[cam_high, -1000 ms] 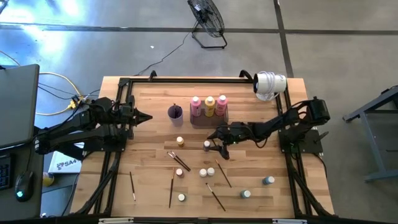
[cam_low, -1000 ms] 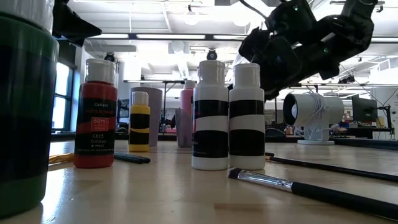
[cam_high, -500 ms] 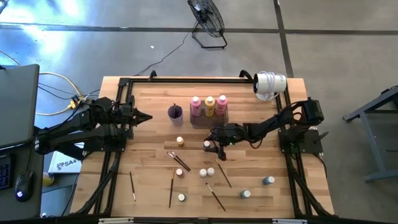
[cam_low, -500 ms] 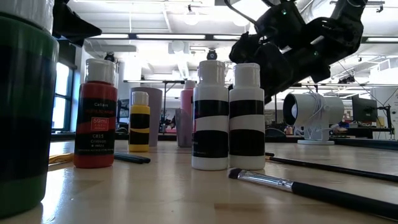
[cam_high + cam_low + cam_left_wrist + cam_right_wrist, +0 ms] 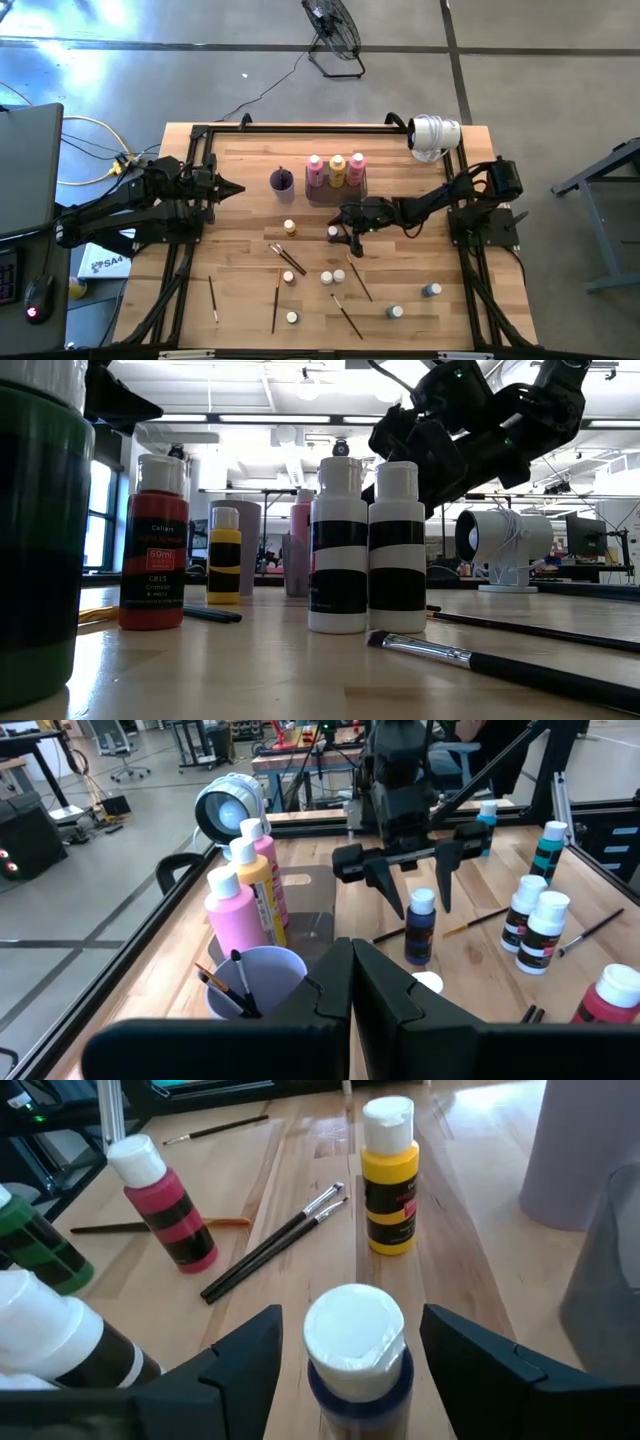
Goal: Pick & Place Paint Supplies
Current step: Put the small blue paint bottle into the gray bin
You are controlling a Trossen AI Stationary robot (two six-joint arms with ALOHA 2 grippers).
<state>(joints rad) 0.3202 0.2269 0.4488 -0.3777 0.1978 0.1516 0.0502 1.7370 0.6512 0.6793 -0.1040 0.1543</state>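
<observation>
Spread wide, the right gripper is seen in its wrist view straddling a white-capped blue paint bottle, fingers clear of it on both sides; from above only the bottle's cap is shown, near the table's middle. Pressed shut and empty, the left gripper is parked beside the purple cup

Purple cup, grey tray, fan
</observation>
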